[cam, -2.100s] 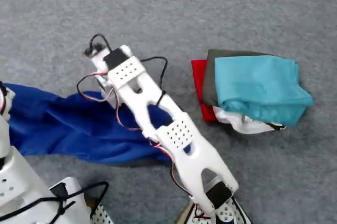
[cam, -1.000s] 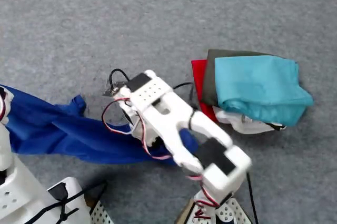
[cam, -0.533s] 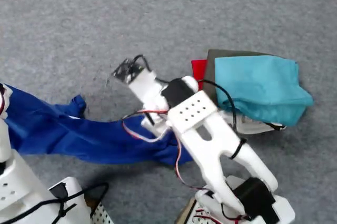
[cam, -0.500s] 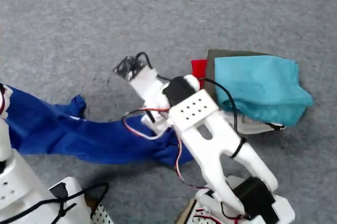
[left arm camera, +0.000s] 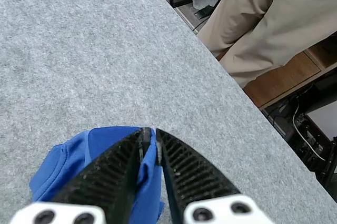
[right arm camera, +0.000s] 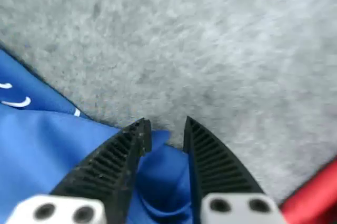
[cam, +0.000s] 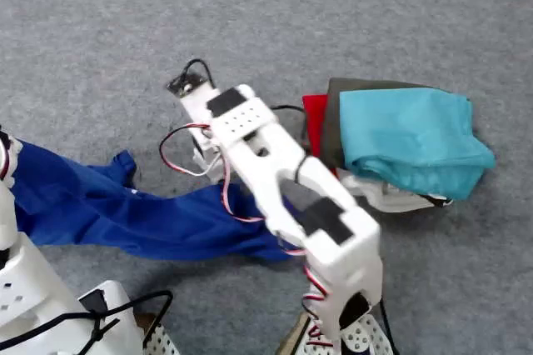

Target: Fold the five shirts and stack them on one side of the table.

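Blue cloth shirt [cam: 125, 213] lies crosswise along the near side of the grey felt desk [cam: 375, 30].
My left claw [left arm camera: 149, 145] is clenched on its left end. The right claw [right arm camera: 166, 129], parted, seems to straddle the far hem near the right end. Beyond sits the teal-topped folded pile [cam: 408, 142].

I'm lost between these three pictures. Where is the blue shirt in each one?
High view: the blue shirt sprawls across the lower left of the picture, one end under the middle arm.
Left wrist view: a bunched part of it is pinched in the left jaws.
Right wrist view: it lies under the open right jaws.
Shared landmark: the grey mat beneath it in all three.
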### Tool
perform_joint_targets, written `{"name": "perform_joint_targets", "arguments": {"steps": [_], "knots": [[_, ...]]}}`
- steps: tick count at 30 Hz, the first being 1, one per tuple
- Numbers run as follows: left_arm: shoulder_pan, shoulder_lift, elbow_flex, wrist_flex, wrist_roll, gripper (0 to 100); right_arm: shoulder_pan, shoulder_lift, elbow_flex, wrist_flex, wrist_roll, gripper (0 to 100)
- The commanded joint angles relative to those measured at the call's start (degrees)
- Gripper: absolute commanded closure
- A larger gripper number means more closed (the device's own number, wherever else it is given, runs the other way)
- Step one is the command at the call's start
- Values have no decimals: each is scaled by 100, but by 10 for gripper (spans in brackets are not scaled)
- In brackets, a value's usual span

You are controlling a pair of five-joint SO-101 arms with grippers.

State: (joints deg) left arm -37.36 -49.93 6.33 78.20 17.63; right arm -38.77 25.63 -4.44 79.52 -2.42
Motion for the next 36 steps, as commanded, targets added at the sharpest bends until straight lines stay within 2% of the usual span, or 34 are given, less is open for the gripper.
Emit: {"name": "perform_joint_targets", "arguments": {"steps": [1,11,19,23,31,36], "knots": [[35,-31,79,-105,-44,981,-198,391,-523,431,-44,872],[0,-31,387,-114,-53,981,-295,444,-558,1530,-9,869],[0,-31,369,-114,-53,981,-338,-215,-338,2136,229,868],[-9,-31,387,-114,-53,981,-620,-602,514,1952,308,868],[-343,-40,413,-281,-62,981,-936,-1930,2800,870,668,868],[-352,-40,413,-281,-53,981,-936,-2695,3433,668,923,868]]}}
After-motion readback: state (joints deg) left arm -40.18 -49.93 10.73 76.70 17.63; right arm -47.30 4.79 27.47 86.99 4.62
